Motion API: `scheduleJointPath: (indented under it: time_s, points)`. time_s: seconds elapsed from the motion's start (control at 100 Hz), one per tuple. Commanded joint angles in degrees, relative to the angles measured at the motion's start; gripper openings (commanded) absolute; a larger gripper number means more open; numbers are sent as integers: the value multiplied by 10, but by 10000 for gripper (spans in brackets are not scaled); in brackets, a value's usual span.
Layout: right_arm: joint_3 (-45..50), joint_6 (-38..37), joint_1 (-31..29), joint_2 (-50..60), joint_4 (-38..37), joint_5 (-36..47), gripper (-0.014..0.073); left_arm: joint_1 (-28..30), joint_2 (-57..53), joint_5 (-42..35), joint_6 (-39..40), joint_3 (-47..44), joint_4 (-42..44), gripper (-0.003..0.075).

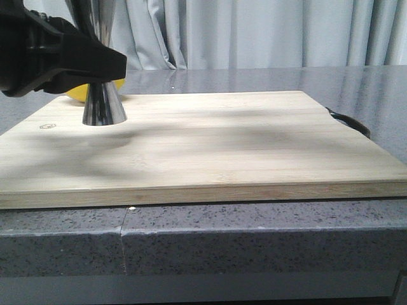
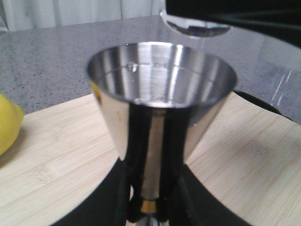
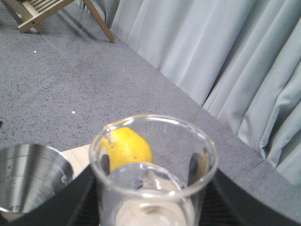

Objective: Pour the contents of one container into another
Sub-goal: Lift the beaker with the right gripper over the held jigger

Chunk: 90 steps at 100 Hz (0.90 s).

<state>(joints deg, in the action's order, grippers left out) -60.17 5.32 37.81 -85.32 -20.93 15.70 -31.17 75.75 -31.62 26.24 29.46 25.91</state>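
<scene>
The steel hourglass jigger (image 1: 103, 108) hangs in the air over the left part of the wooden board (image 1: 222, 146). My left gripper (image 1: 108, 67) is shut on its narrow waist. In the left wrist view the jigger (image 2: 160, 80) fills the middle, its open cup showing droplets inside, with the left gripper (image 2: 151, 200) clamping the gold-banded waist. The clear glass beaker (image 3: 153, 160) sits between the fingers of my right gripper (image 3: 153, 202), which is shut on it. The beaker (image 2: 195, 26) hangs just above and beyond the jigger's rim. The jigger's cup (image 3: 28, 174) lies beside the beaker.
A yellow lemon (image 1: 86, 93) lies on the board behind the jigger, and the lemon (image 3: 129, 148) shows past the beaker's rim. A black handle (image 1: 350, 122) sticks out at the board's right edge. Grey stone counter (image 1: 254, 235), curtains behind, a wooden rack (image 3: 42, 9) far off.
</scene>
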Motion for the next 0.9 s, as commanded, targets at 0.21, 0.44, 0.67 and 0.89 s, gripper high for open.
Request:
scheduleJointPath:
  time_s: [0.21, 0.44, 0.67, 0.89]
  points:
    - [-58, 5, -4, 26, -104, -11, 239, -4, -18, -43, 12, 15, 6, -19]
    - [-58, 5, -4, 26, -158, -12, 239, -4, -18, -43, 19, 15, 14, -19]
    - [-58, 5, -4, 26, -209, -12, 239, -4, -18, -43, 23, 15, 25, -19]
    - [-58, 5, -4, 26, -262, -12, 239, -4, -18, -43, 23, 15, 30, -19]
